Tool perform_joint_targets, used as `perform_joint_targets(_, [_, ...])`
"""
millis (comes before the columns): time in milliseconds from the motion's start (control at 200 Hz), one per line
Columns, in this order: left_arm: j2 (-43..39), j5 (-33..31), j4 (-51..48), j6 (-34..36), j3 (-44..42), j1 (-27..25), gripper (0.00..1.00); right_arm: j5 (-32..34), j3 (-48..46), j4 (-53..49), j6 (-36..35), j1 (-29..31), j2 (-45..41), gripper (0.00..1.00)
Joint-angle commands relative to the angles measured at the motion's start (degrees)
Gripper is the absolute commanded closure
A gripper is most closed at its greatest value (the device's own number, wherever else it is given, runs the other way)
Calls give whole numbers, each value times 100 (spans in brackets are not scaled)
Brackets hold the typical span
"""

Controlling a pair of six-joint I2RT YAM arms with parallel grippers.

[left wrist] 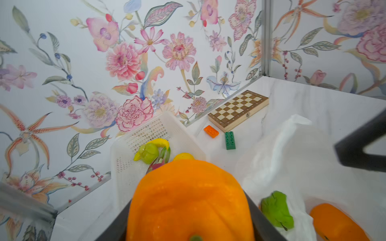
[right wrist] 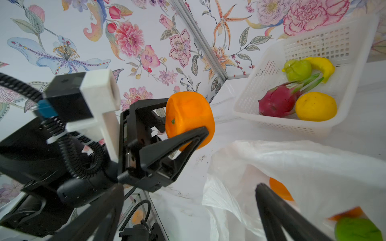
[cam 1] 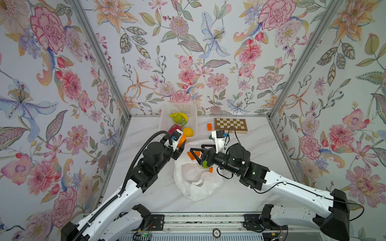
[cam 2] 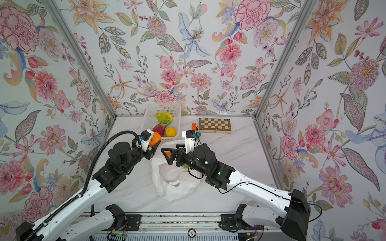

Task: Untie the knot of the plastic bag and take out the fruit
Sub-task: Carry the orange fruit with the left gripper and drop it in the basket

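Under our right end effector (right wrist: 190, 185): the plastic bag (cam 1: 194, 183), crumpled on the desk (cam 1: 229, 200); through it we see a bagged orange (right wrist: 279, 189) and a bagged green fruit (left wrist: 276, 210).
Right end effector: fingers spread wide, gripping nothing, over the bag's far end.
Left end effector (right wrist: 189, 125): clamped on the held orange (cam 2: 155, 139), above the desk, near the right one.
Just beyond our left end effector: white basket (cam 1: 165, 112) holding dragon fruit (right wrist: 275, 102), yellow fruit (right wrist: 315, 106), green basket fruit (right wrist: 297, 70) and banana (right wrist: 323, 64).
Beyond our right end effector: orange brick (left wrist: 211, 131), green brick (left wrist: 230, 140), then chessboard (cam 1: 230, 124) near the back wall.
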Motion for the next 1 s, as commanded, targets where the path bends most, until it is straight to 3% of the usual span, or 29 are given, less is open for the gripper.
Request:
perform_joint_targets(0, [391, -203, 226, -398, 370, 385, 53, 287, -64, 150, -43, 23, -164, 1])
perform_joint_targets(190, [1452, -54, 182, -916, 1059, 1090, 54, 409, 16, -88, 153, 13, -114, 1])
perform_joint_targets(435, [3332, -178, -919, -1256, 2806, 1603, 55, 309, 232, -309, 371, 23, 159, 1])
perform_joint_targets(996, [7434, -504, -1866, -786, 6335, 2179, 57, 534, -62, -179, 746, 223, 116, 1])
